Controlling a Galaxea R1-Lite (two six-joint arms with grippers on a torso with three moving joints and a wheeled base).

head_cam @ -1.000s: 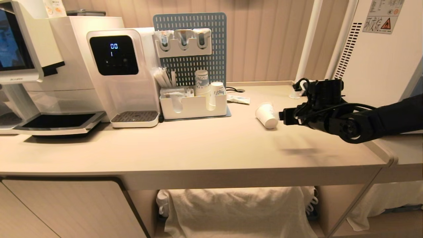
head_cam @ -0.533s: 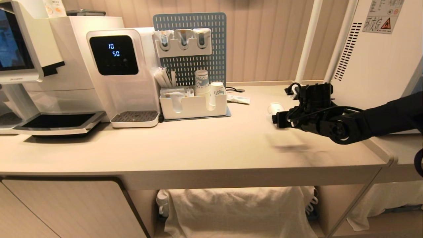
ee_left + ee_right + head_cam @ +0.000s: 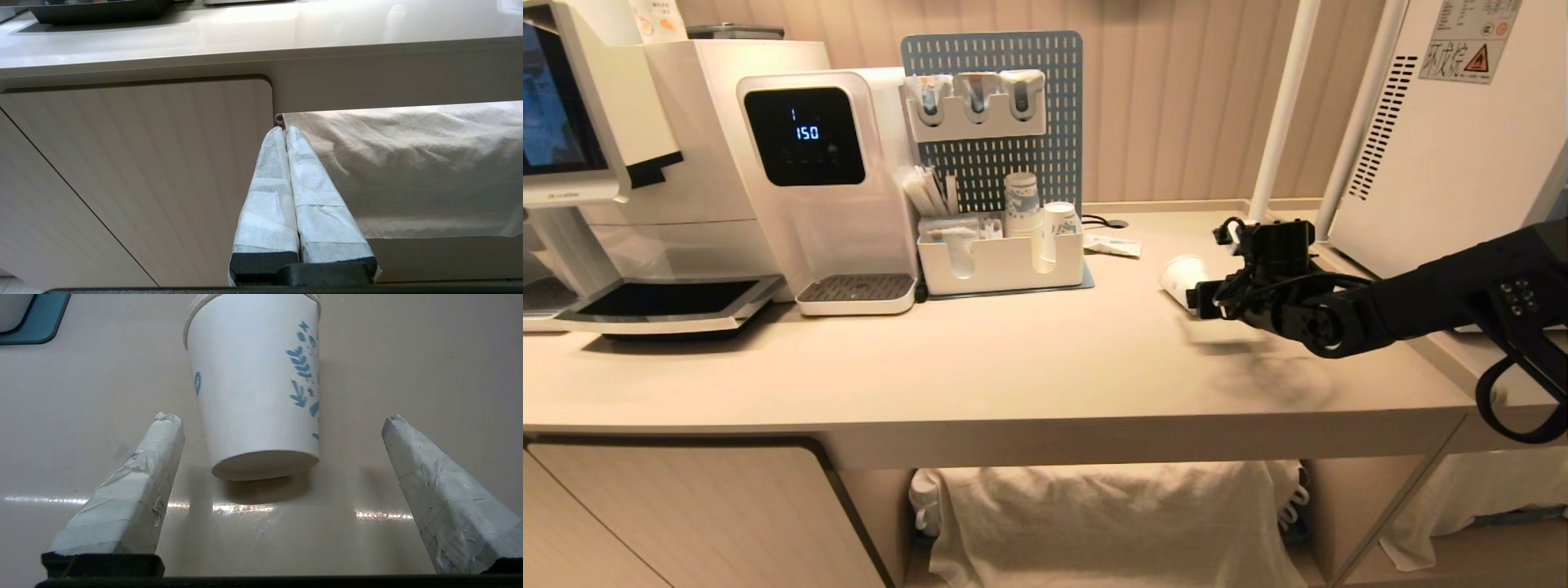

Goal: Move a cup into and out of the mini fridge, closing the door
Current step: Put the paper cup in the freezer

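Right gripper [image 3: 282, 420] hovers low over the bench [image 3: 1013, 367] with its two taped fingers [image 3: 135, 490] spread wide apart, one on each side of the base of the cup [image 3: 253, 392] and neither touching it. That single white cup, printed with blue sprigs, lies tipped on its side on the bench top toward the right rear corner, its bottom facing the gripper and its rim pointing away toward the organiser. Bare bench surrounds it: open surface runs forward to the front edge and leftward along the middle, with only a small flat packet [image 3: 1112, 245] lying near the back edge. On the right end stands the mini fridge [image 3: 1462, 147], one white box showing its vented side and a warning sticker; two white poles [image 3: 1282, 106] rise just beside it at the rear. Further left along the back edge sits one white organiser tray [image 3: 1001, 265] holding a stack of cups [image 3: 1021, 204], backed by a blue pegboard [image 3: 992, 122]. Beyond it stands one water dispenser [image 3: 825, 188] with a black display, then one larger machine [image 3: 621, 163] at the left end. Left gripper [image 3: 285, 130] hangs below the bench's front edge, facing a cabinet door [image 3: 135, 175], its two wrapped fingers pressed together on nothing.
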